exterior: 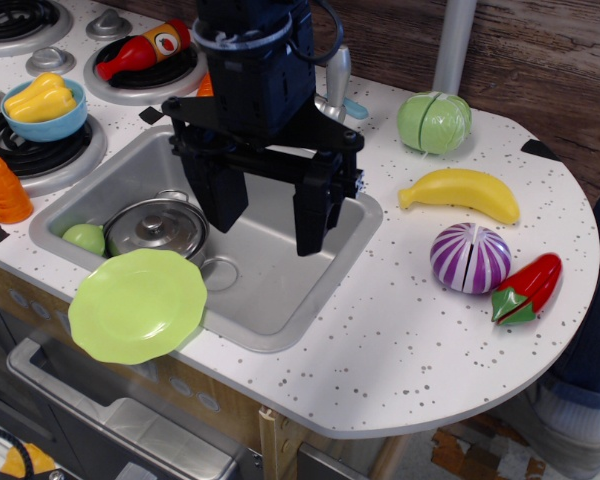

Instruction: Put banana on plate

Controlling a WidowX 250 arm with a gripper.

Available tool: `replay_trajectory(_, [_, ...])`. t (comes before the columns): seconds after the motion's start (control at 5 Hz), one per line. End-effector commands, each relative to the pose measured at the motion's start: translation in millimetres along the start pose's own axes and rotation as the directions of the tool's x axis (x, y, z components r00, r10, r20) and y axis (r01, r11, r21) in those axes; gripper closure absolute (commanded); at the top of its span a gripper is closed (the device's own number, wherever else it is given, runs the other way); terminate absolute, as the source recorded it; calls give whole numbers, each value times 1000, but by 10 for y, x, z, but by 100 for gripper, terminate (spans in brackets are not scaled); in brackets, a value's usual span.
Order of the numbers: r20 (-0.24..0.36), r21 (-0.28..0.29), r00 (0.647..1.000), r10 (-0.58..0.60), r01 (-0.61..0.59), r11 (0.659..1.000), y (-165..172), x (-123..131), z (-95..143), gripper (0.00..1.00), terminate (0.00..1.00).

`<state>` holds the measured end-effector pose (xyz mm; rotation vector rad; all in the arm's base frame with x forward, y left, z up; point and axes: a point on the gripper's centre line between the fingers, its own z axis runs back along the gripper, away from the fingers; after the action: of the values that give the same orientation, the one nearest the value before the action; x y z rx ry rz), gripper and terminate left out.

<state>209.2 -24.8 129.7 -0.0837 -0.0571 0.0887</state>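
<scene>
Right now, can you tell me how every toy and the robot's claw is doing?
gripper: open, empty, hanging over the sink.
banana: lying on the counter, not on the plate.
plate: empty, sticking out over the sink's front corner.
pot: in the sink, lid on.
purple onion: on the counter, beside the red pepper.
yellow pepper: in the blue bowl.

Gripper [271, 212]: open, empty, above the sink [280, 285]
Banana [462, 193]: on the counter [410, 340], just above the onion [470, 258]
Plate [138, 305]: overlapping the sink's front-left corner
</scene>
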Motion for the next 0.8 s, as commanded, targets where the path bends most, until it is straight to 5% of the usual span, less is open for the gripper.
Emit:
replay_trajectory(0.0, [0, 0, 1000, 0, 0, 1000, 0, 0, 0, 0, 0])
replay_trajectory(0.2, [6, -32, 992, -130, 130, 991, -104, 195, 40, 0, 0])
replay_trajectory(0.6, [59, 69, 921, -385, 381, 922, -407, 645, 167, 0, 0])
